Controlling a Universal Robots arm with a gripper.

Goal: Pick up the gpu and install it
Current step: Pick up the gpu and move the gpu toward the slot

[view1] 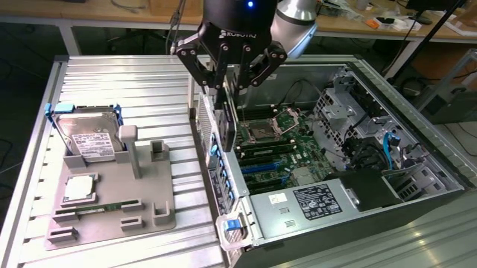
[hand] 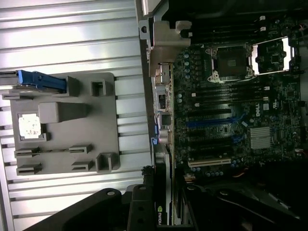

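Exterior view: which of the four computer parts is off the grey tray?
The gpu, held edge-on in the jaws; hard drive, processor and memory stick sit on the tray.

We see an open black metal computer case (view1: 358,240) under the jaws, its green motherboard (view1: 277,149) just beside them. Well apart from the jaws, toward the exterior view's left, a grey plastic fixture tray (view1: 153,190) sits on the ribbed aluminium table (view1: 111,78). It holds a boxy silver hard drive (view1: 86,139) and a narrow green memory stick (view1: 93,209).
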